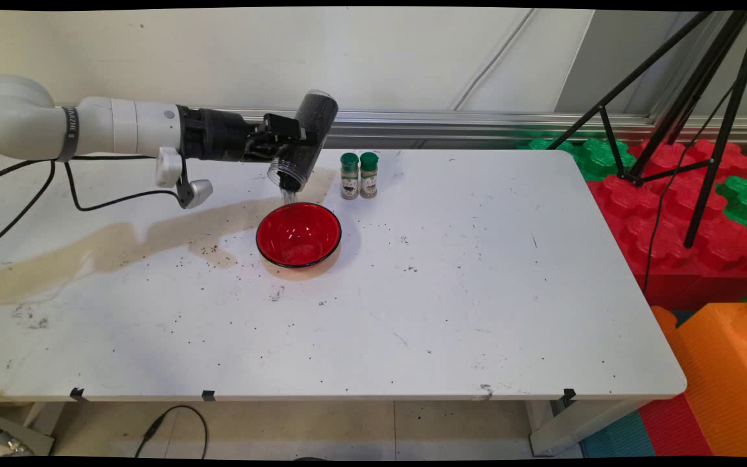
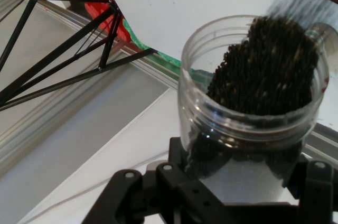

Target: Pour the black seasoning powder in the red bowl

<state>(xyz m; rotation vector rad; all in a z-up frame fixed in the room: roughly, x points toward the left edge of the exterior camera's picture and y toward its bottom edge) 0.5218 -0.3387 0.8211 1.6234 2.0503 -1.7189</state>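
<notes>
Main view: clear jar [image 1: 304, 144] of dark granules, clamped in the tool [image 1: 286, 144], tilts mouth-down above the red bowl [image 1: 298, 234], granules streaming out. Two green-capped shakers [image 1: 359, 175] stand just behind the bowl. Arm horizontal.

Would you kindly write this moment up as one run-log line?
gripper: shut on jar | jar: clear, tilted mouth-down, dark grains pouring out | bowl: red, under the stream | two spice bottles: upright, behind the bowl

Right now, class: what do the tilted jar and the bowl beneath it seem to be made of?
Jar: clear, probably plastic; the dark grains show through its threaded wall. Bowl: glossy red with a black rim, plastic or glazed ceramic; its sheen leaves that open.
</notes>
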